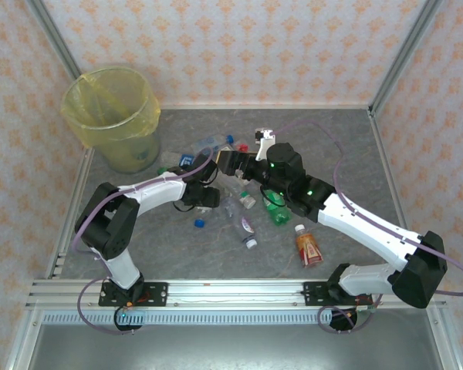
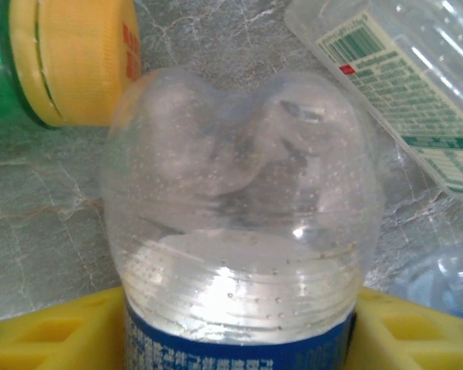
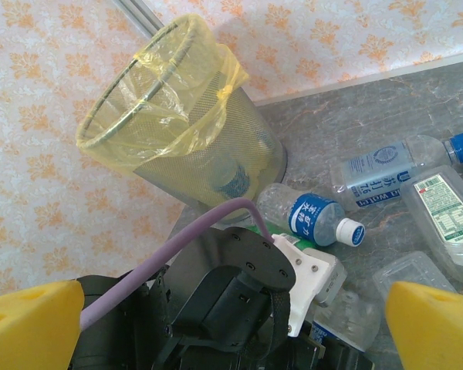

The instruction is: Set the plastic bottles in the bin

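Left pincer [image 2: 239, 339] pinching a clear, blue-labelled plastic bottle [image 2: 239, 223]
Right pincer [image 3: 231, 316] spread wide; round yellow-bagged mesh bin [image 3: 177, 116] at the grey counter's [image 1: 347, 146] far-left corner; loose bottles [image 3: 316, 220] scattered beside it

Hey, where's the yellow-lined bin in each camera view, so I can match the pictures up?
Top external: the bin stands at the far left corner of the table.
Right wrist: the bin sits upper left of centre, beyond the left arm's wrist.
Left wrist: the camera faces a clear bottle between the left gripper and its yellow fingers.
Shared landmark: the grey marbled table.
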Controlling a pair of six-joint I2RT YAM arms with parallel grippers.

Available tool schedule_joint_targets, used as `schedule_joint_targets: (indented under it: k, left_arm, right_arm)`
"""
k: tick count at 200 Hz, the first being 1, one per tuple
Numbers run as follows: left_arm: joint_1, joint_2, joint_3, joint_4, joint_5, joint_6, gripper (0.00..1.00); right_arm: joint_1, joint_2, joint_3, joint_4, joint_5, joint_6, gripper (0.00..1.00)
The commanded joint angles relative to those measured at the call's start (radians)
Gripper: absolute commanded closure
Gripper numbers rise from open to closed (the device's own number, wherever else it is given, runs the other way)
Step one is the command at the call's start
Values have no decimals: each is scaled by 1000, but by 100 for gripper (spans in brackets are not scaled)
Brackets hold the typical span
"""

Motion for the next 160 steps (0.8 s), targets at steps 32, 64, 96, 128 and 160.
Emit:
schedule_joint_targets:
  k: [32, 64, 96, 128, 160]
  left_arm:
    - [-5, -65, 23, -45, -38, -23, 44]
    - [-5, -142, 64, -77, -57, -49, 45]
    - [-6, -232, 128, -106, -131, -78, 45]
    - [0, -292, 235, -131, -204, -89, 46]
    - [72, -297, 389, -149, -195, -88, 47]
  right_arm:
    - [7, -3, 40, -7, 12, -18, 0]
    - [6, 4, 47, -5, 19, -18, 0]
    - [6, -3, 42, 2, 39, -15, 0]
    - [6, -10, 43, 10, 47, -15, 0]
    - [6, -20, 40, 21, 54, -12, 0]
